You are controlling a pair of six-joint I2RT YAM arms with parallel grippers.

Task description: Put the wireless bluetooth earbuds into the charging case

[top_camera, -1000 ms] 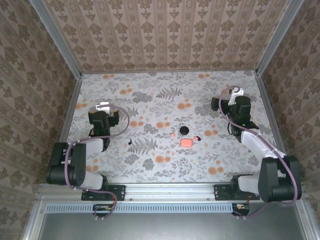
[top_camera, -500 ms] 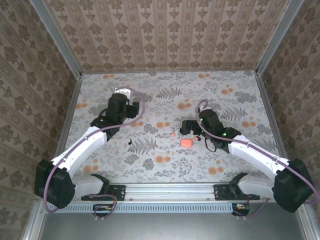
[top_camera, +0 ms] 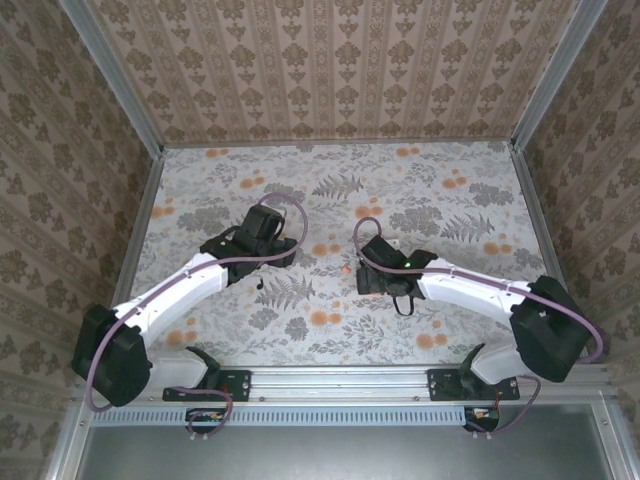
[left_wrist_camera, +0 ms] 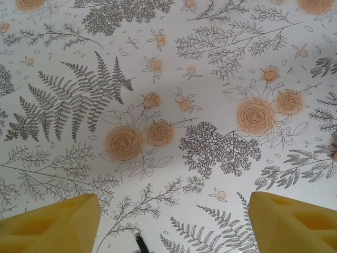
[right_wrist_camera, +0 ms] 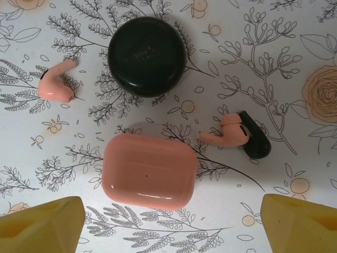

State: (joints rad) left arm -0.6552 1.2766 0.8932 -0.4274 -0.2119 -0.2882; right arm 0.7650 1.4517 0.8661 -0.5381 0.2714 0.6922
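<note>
The salmon-pink charging case (right_wrist_camera: 150, 171) lies shut and flat on the flowered table, just ahead of my right gripper (right_wrist_camera: 168, 232). That gripper is open, with nothing between its yellow fingers (right_wrist_camera: 42, 224). A black earbud (right_wrist_camera: 257, 141) lies right of the case, with a pink earbud (right_wrist_camera: 230, 134) leaning on it. Another pink earbud (right_wrist_camera: 55, 84) lies at the far left. My left gripper (left_wrist_camera: 174, 226) is open and hovers over bare table. The stem tip of a second black earbud (left_wrist_camera: 140, 244) shows at the bottom edge between its fingers, and the earbud (top_camera: 259, 284) also shows from above.
A black round disc (right_wrist_camera: 146, 55) sits just beyond the pink case. From above, the right wrist (top_camera: 378, 272) covers the case and the left wrist (top_camera: 262, 238) hangs left of centre. Metal rails (top_camera: 150, 200) and patterned walls border the table.
Both arms have swung in from the table's sides to the middle. The right gripper now hangs over the pink case, the left near the black earbud. Both pairs of jaws have narrowed slightly.
</note>
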